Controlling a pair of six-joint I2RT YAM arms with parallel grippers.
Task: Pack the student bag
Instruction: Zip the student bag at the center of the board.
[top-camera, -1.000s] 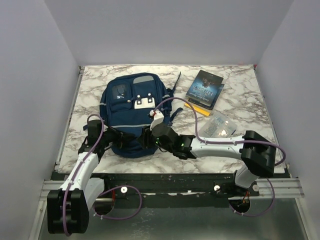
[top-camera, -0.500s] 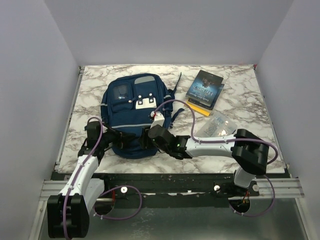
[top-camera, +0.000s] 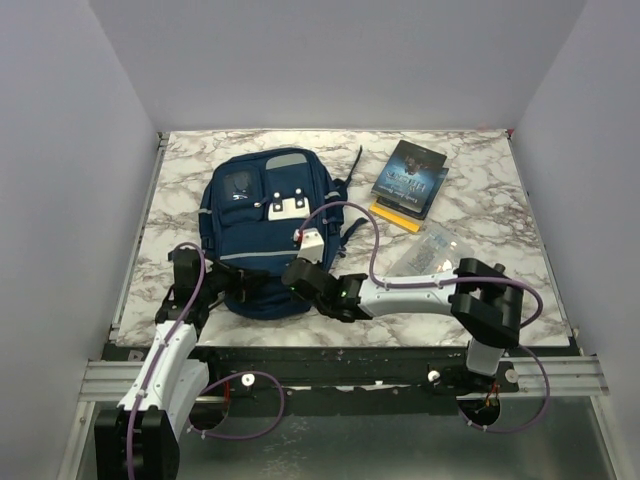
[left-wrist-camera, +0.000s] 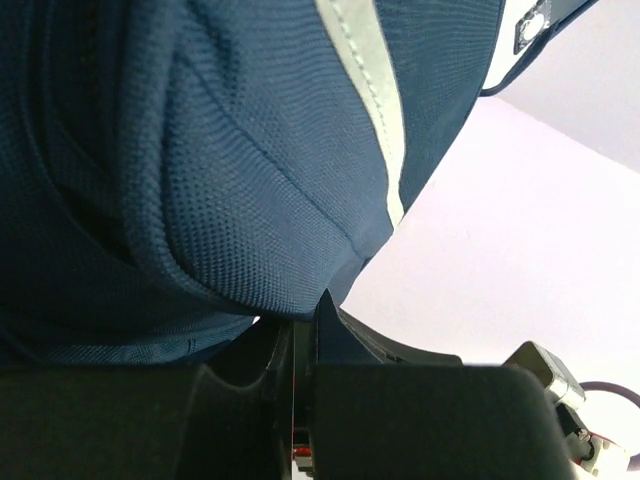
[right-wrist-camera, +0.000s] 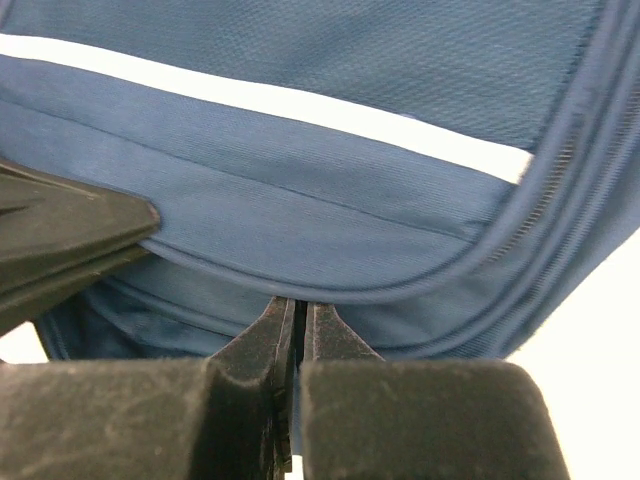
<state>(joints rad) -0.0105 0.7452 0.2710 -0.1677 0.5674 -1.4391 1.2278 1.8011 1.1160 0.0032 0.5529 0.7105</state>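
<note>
Gripping at the near rim of the student bag (top-camera: 262, 215) w/ both arms. The navy backpack lies flat on the marble table (top-camera: 480, 180), left of centre, front pockets up. My right gripper (right-wrist-camera: 297, 305) is pressed tight together on the bag's near piped hem, a sliver of blue btwn the fingers. My left gripper (left-wrist-camera: 305, 310) is also pressed together, a fabric fold resting on its tips; can't tell if any is caught. Book (top-camera: 410, 178) and clear pouch (top-camera: 430, 250) sit well apart, to the right.
</note>
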